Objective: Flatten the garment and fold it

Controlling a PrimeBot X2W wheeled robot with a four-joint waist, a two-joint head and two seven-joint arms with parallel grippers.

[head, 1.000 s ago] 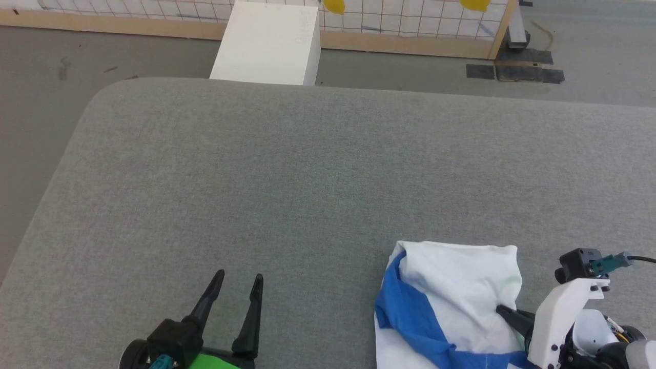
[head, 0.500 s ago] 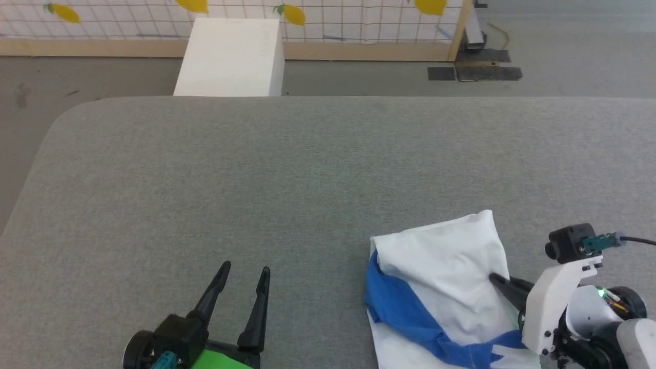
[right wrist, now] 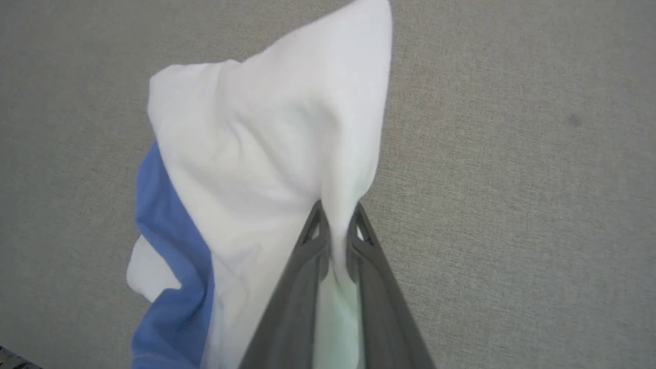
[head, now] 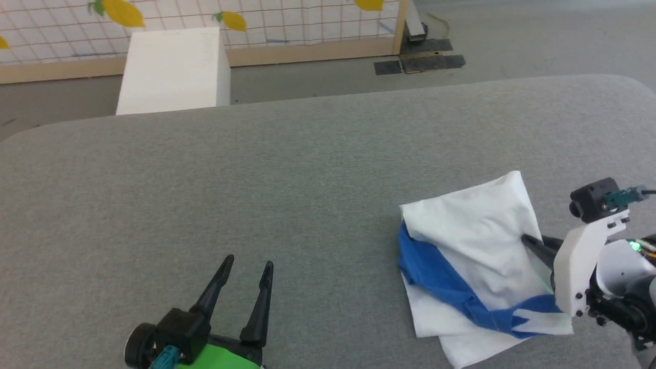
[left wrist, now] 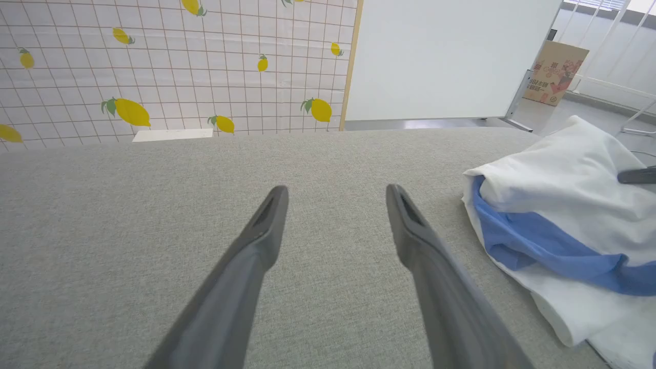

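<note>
Grippers occupy the near edge of the head view. At lower left we find the left gripper (head: 249,261), its two dark fingers spread wide with nothing between them, pointing across the bare grey table (head: 307,179). It does not touch the surface.

At lower right, the right gripper (head: 528,240) is nearly closed and pinches a fold of the garment (head: 476,241). In the right wrist view, white cloth passes between the two fingers and spreads away from them in a broad, peaked sheet.

The garment sits on the right near part of the table, well apart from the left gripper. It is bunched, not flat. We note the following:
- The white body forms the upper layer and is drawn toward the right gripper.
- A blue sleeve (head: 435,277) runs diagonally along the garment's left and near side, beneath the white body.
- Further white layers lie against the table at the near side.

The rest of the table stretches away to a rounded far edge. Just behind that edge, on the left, stands a white box (head: 171,69) on the floor. Farther back we see a wooden baseboard (head: 307,51), dark floor patches (head: 420,61) and a grid-patterned wall (head: 256,20) printed with yellow lemons.
</note>
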